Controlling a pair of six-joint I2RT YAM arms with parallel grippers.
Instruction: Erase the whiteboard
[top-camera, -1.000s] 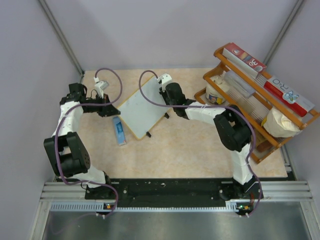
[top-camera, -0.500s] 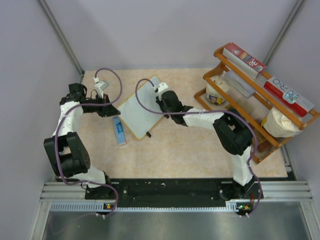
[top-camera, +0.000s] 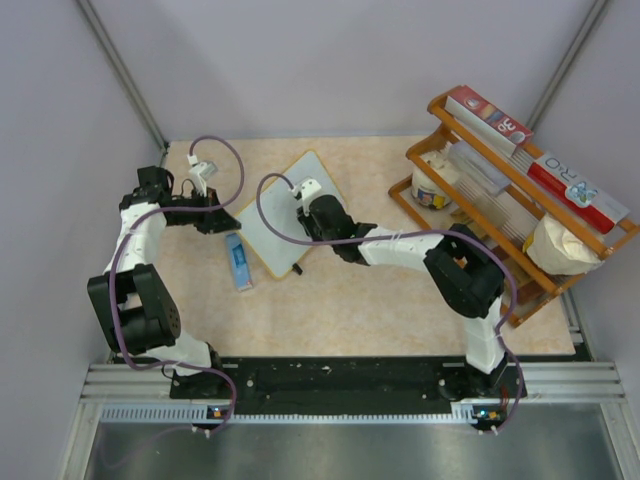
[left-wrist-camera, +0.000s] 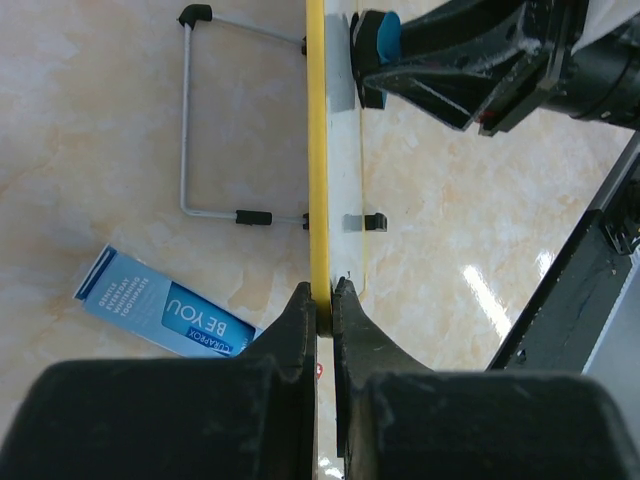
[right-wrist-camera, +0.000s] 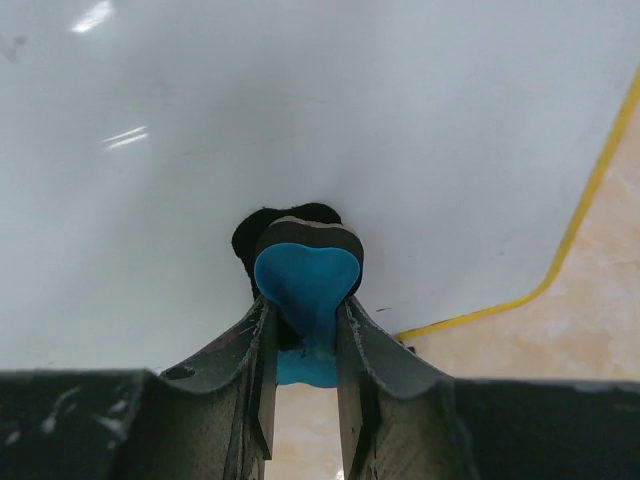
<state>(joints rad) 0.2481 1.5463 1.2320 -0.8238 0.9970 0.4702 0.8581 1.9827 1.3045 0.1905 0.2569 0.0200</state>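
Note:
The whiteboard (top-camera: 270, 228), white with a thin yellow frame, stands tilted on the table left of centre. My left gripper (top-camera: 228, 222) is shut on its left edge; in the left wrist view the jaws (left-wrist-camera: 320, 300) pinch the yellow frame (left-wrist-camera: 317, 150). My right gripper (top-camera: 303, 218) is over the board's middle and shut on the blue-black eraser (right-wrist-camera: 305, 268), whose black face presses against the white surface (right-wrist-camera: 300, 100). The eraser's blue tip also shows in the left wrist view (left-wrist-camera: 381, 35). No writing shows on the visible part of the board.
A narrow blue box (top-camera: 238, 262) lies on the table just below the left gripper, also in the left wrist view (left-wrist-camera: 165, 315). The board's wire stand (left-wrist-camera: 210, 120) sticks out behind it. A wooden rack (top-camera: 520, 190) with boxes, a jar and a bag stands at the right.
My right gripper has slid with the eraser from the board's far right edge leftward and toward the near side, across its face. The left gripper has not moved.

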